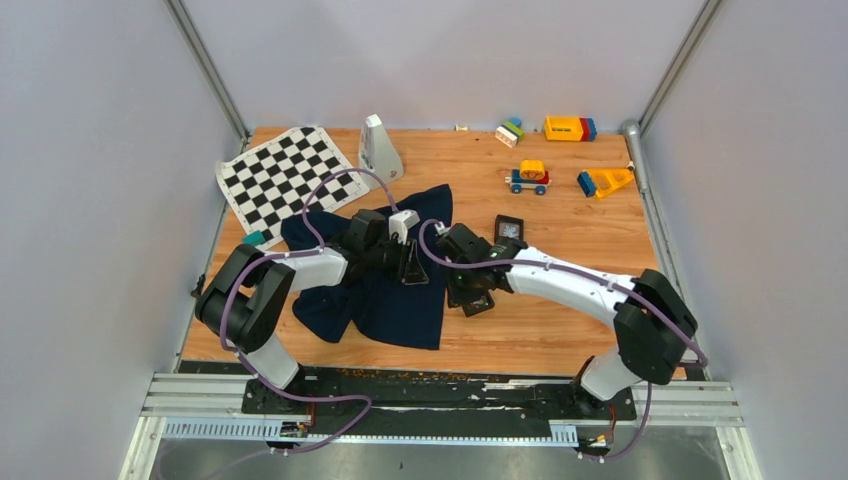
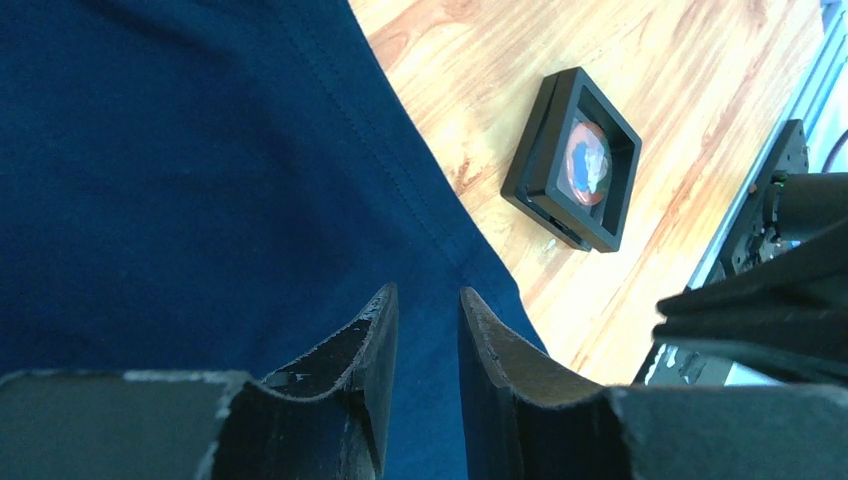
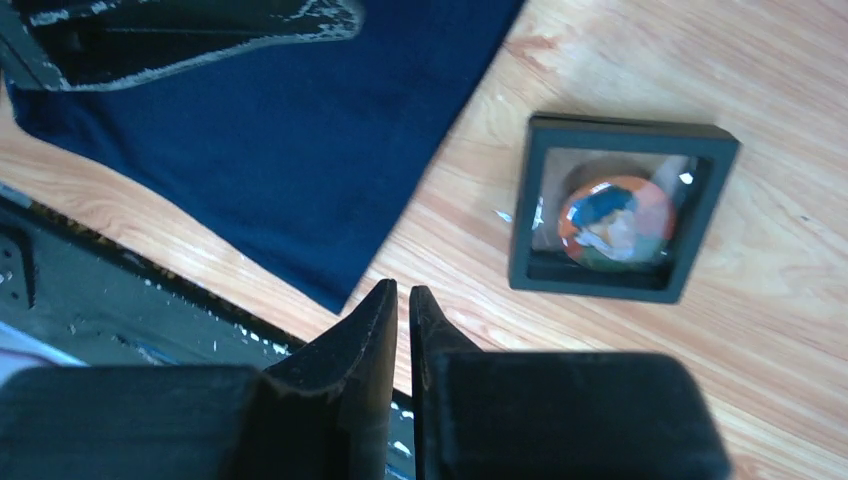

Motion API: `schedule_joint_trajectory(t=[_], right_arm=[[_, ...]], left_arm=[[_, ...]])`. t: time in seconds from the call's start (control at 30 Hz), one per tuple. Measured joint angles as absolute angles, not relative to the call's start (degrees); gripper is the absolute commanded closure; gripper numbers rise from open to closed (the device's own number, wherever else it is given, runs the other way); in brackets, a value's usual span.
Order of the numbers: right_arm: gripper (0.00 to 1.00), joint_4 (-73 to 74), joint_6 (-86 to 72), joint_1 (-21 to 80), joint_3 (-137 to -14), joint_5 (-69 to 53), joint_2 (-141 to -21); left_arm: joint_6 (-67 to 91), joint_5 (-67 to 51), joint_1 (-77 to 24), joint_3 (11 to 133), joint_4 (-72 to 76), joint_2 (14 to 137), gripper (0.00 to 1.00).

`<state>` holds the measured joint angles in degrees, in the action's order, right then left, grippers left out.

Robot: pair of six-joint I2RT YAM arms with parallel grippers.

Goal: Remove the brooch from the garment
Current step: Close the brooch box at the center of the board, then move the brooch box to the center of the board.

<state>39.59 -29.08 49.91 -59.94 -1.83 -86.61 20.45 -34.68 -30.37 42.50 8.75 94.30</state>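
Observation:
The dark navy garment (image 1: 385, 300) lies crumpled on the wooden table; it also shows in the left wrist view (image 2: 200, 170) and the right wrist view (image 3: 290, 150). A round orange-and-blue brooch (image 3: 615, 218) (image 2: 587, 163) lies inside a black square box (image 3: 620, 130) (image 2: 535, 150) on bare wood just right of the garment's edge. My left gripper (image 1: 412, 265) (image 2: 428, 292) hovers over the garment near that edge, jaws a narrow gap apart and empty. My right gripper (image 1: 468, 285) (image 3: 402, 287) is shut and empty, above the wood beside the box (image 1: 482, 305).
A black-and-white chequered mat (image 1: 285, 178) and a grey wedge (image 1: 379, 150) stand at the back left. Another small black square frame (image 1: 509, 228) lies behind the right arm. A toy car (image 1: 528, 178) and coloured blocks (image 1: 569, 128) sit at the back right. The black rail (image 3: 120, 290) runs along the near edge.

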Motion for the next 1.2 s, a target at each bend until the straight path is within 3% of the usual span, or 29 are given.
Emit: schedule_joint_trajectory(t=[0.27, 0.6, 0.7, 0.73, 0.77, 0.8, 0.83, 0.87, 0.9, 1.03, 1.2], right_arm=[[0.84, 39.2, -32.1, 52.9, -63.0, 5.3, -97.1], [0.81, 37.7, -33.2, 36.4, -55.3, 13.5, -94.1], [0.76, 38.0, -31.6, 33.5, -54.2, 13.9, -92.2], [0.72, 37.7, -30.9, 33.5, -54.2, 13.5, -91.6], [0.66, 37.4, -30.0, 33.7, -54.2, 12.6, -90.7], [0.57, 37.1, -29.2, 34.0, -54.2, 11.7, -89.3], [0.47, 36.9, -28.7, 34.0, -54.2, 11.1, -87.9], [0.32, 36.4, -27.8, 34.1, -54.2, 10.5, -85.8], [0.18, 35.5, -26.7, 34.2, -54.2, 10.1, -82.9], [0.08, 28.6, -24.4, 33.3, -52.2, 12.4, -69.0], [0.05, 13.5, -23.2, 25.0, -43.3, 16.7, -51.2]], left_arm=[[20.4, -31.8, -30.4, 42.5, 8.6, 92.7, 0.63], [20.2, -29.7, -30.4, 42.2, 8.3, 91.3, 0.63], [20.1, -27.6, -30.3, 40.8, 8.4, 88.9, 0.54], [20.1, -26.5, -30.1, 39.6, 8.5, 87.3, 0.51], [20.0, -25.5, -29.8, 38.5, 8.4, 85.3, 0.40], [19.9, -24.6, -29.4, 37.4, 8.2, 83.2, 0.32], [19.7, -23.3, -29.0, 36.4, 7.8, 80.7, 0.09], [19.7, -21.8, -28.2, 35.4, 7.2, 77.5, 0.05], [19.7, -19.9, -27.5, 34.7, 6.3, 74.2, 0.01], [19.8, -8.7, -23.5, 34.5, 0.9, 60.4, 0.00], [18.2, 7.9, -18.8, 32.8, -0.3, 47.6, 0.00]])
